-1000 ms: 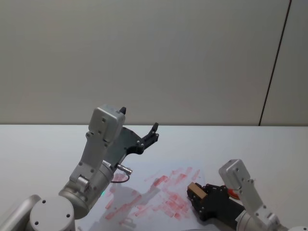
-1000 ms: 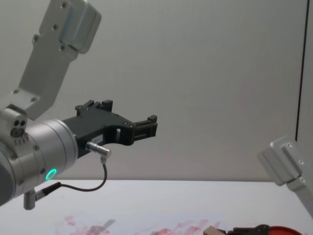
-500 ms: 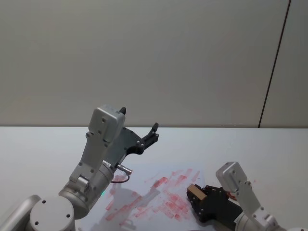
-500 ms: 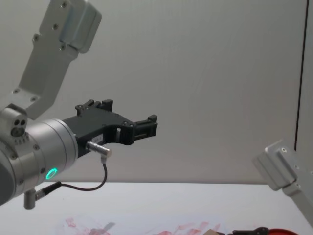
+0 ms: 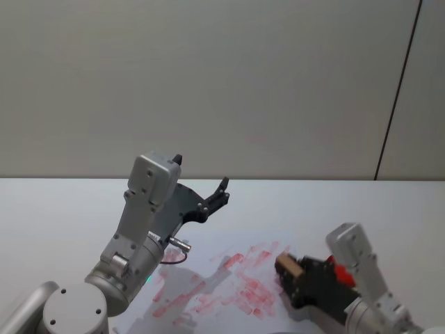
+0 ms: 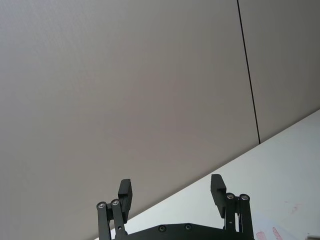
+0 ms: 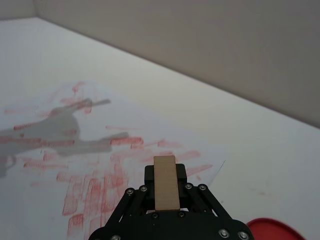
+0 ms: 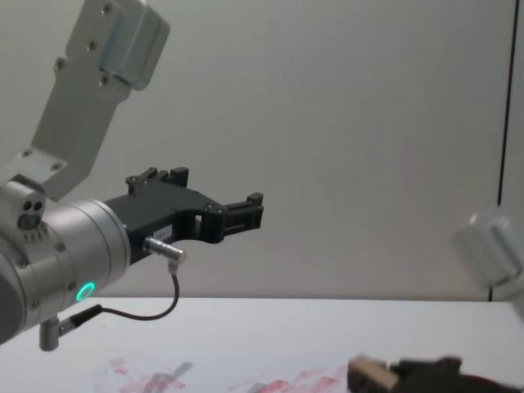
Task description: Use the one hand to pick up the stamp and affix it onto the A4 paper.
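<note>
My right gripper (image 5: 288,270) is shut on the stamp (image 5: 284,264), a small pale wooden block, and holds it low over the right edge of the A4 paper (image 5: 208,289), a white sheet smeared with red ink. In the right wrist view the stamp (image 7: 165,192) sticks out between the black fingers (image 7: 149,174), above the red blotches on the paper (image 7: 95,150). The chest view shows the stamp (image 8: 368,375) just above the table at the bottom right. My left gripper (image 5: 217,197) hangs open and empty in the air over the paper's far left side, its fingers (image 6: 125,192) spread wide.
A low red ink pad (image 7: 272,230) lies on the white table (image 5: 55,209) just right of the paper, partly behind my right gripper. The left arm's shadow falls across the paper. A plain grey wall stands behind the table.
My right gripper has risen a little with the stamp still in it. The left arm has not moved.
</note>
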